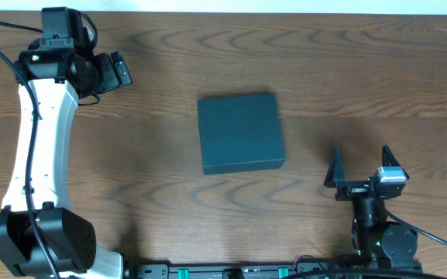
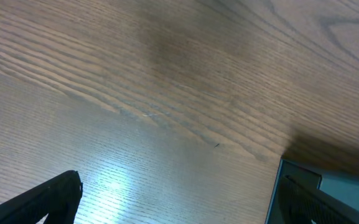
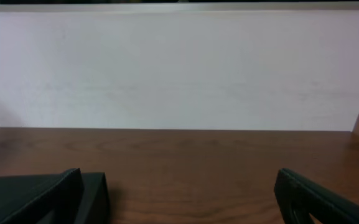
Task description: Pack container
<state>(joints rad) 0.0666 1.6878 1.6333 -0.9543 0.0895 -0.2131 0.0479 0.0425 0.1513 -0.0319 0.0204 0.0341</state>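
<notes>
The dark teal-green container lies flat in the middle of the wooden table with its lid shut. My left gripper is open and empty at the far left, well apart from the container. In the left wrist view my left gripper hangs over bare wood, with a corner of the container at the lower right. My right gripper is open and empty, right of the container's near corner. In the right wrist view my right gripper is wide open, and a dark edge of the container shows beside the left finger.
The table is brown wood grain. A white wall stands behind its far edge. The left arm's white links run down the left side, and the right arm's base sits at the near edge.
</notes>
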